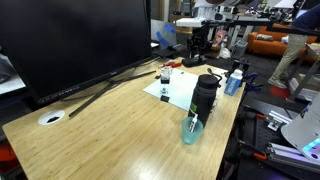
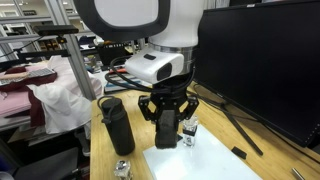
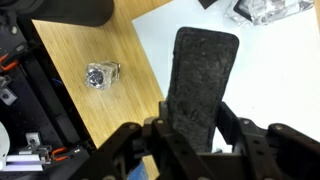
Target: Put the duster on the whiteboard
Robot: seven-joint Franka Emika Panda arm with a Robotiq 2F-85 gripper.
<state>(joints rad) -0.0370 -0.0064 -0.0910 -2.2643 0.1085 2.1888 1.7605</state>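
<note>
**Duster held in the gripper at the whiteboard's edge**

A tall black bottle (image 2: 117,125) stands just beside the whiteboard (image 2: 205,162), towards the long edge of the table (image 1: 110,140). A small clear container (image 2: 190,132) stands close to the gripper (image 3: 195,137). The duster (image 3: 205,75) is a dark, rough-textured oblong clamped between the jaws. The wrist view shows this grip, and a small shiny object (image 3: 102,75) on bare wood.

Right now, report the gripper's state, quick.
The gripper: closed, holding the flat black oblong duster over the thin white rectangular whiteboard.
</note>
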